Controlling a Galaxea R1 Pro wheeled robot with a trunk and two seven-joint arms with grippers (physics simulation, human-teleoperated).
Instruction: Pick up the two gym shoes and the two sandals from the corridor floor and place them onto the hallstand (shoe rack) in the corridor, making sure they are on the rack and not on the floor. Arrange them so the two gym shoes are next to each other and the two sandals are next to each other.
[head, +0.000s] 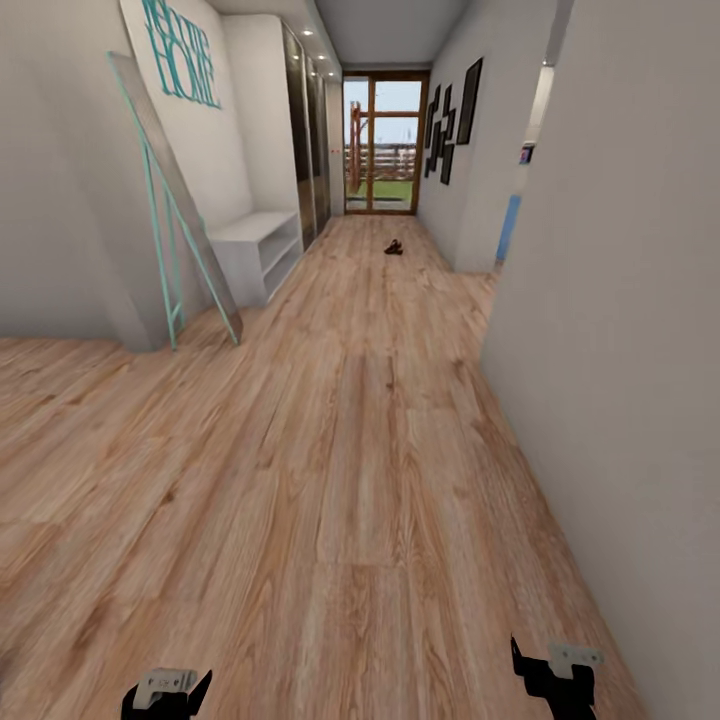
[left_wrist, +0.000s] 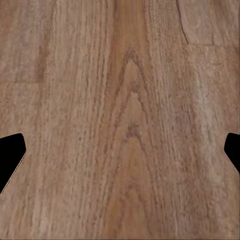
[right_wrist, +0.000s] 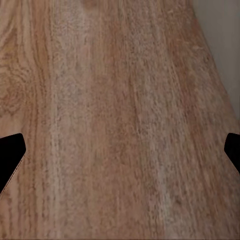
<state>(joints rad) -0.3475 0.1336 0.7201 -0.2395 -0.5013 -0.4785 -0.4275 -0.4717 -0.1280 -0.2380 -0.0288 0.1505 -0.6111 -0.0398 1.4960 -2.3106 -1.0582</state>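
Note:
Far down the corridor floor (head: 340, 450) lies a small dark brown shape, the sandals (head: 393, 247), too distant for detail. The hallstand (head: 258, 240), pale grey-white with a bench top and open shelves, stands against the left wall, its far end about level with them. The gym shoes are out of view. At the near edge of the head view my left gripper (head: 165, 698) and right gripper (head: 553, 682) hang low over bare planks. Both wrist views look straight down at wood grain, the left gripper (left_wrist: 120, 160) and right gripper (right_wrist: 120, 160) open with dark fingertips (left_wrist: 11, 155) far apart and nothing between them.
A teal-framed leaning mirror (head: 170, 200) stands beside the hallstand. A white wall (head: 620, 330) runs close along my right side. Mirrored wardrobe doors (head: 305, 140) follow the hallstand, and a glass door (head: 385, 145) closes the corridor's far end. Dark frames (head: 455, 110) hang on the right wall.

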